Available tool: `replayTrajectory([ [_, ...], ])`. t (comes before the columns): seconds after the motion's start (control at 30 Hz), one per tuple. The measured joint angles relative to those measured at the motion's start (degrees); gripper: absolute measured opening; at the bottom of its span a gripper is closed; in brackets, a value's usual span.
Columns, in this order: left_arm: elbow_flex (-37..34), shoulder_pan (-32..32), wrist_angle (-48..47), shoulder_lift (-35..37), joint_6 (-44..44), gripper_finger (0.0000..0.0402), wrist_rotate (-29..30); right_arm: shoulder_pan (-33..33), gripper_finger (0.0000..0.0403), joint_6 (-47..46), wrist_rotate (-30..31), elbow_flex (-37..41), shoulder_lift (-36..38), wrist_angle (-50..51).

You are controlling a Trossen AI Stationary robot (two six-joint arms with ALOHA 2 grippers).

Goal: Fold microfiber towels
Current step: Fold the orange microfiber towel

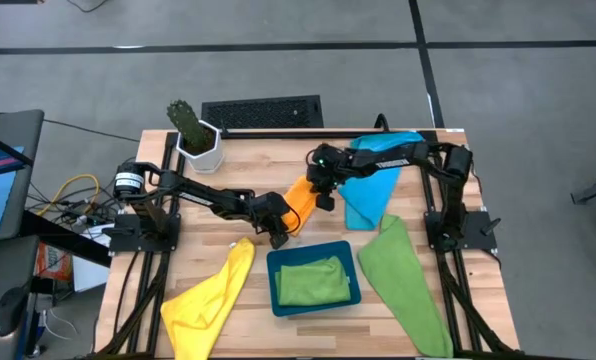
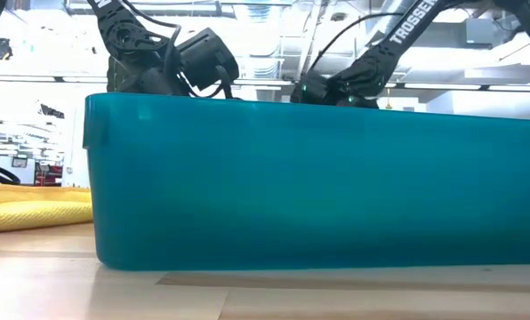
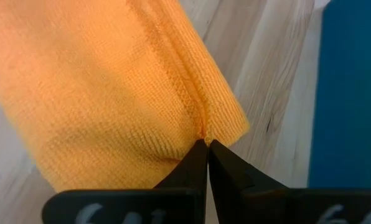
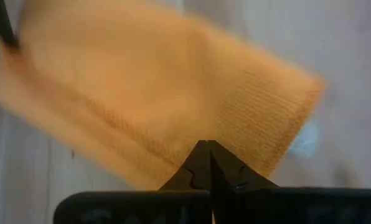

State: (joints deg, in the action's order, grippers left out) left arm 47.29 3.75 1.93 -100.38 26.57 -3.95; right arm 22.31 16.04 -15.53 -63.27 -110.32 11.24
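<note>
Wooden tabletop seen from above carries a teal tray holding a folded green towel. Beyond the tray, the orange towel stretches between left gripper and right gripper, its middle partly hidden. At table level the tray wall blocks nearly everything. Both wrist views show jaws pinched on the orange towel's edge.

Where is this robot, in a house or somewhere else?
Probably a lab or workshop, not a house. The wooden table stands on a bare grey floor marked with dark lines, loose cables lie beside it, and the low view shows exposed pipes overhead.
</note>
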Motion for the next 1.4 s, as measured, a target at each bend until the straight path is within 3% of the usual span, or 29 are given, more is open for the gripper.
replayTrajectory([
  [0.17,0.22,0.50,-1.73,1.12,2.92,0.0000,-1.17,0.09,0.0010,-0.90,0.22,2.79,-0.64,-2.43],
  [0.4,2.73,1.24,-9.16,7.90,1.67,0.0000,-0.79,-0.13,0.0012,-1.98,0.20,6.63,-0.42,-6.53],
  [0.7,2.91,-1.67,-12.01,12.40,0.33,0.0000,9.35,-0.07,0.0014,-2.57,0.05,6.99,-0.57,-7.66],
  [1.0,2.88,-2.27,-8.57,10.17,-4.51,0.0006,1.14,-0.11,0.0015,-2.57,0.13,7.08,-0.66,-8.22],
  [1.17,2.85,-1.14,-9.65,9.22,-6.48,0.0058,-10.55,-0.11,0.0013,-2.37,0.24,7.15,-0.66,-8.52],
  [1.4,2.86,-0.45,-11.28,11.42,-4.53,0.0164,-4.08,-0.11,0.0015,-2.48,0.28,7.15,-0.68,-8.62],
])
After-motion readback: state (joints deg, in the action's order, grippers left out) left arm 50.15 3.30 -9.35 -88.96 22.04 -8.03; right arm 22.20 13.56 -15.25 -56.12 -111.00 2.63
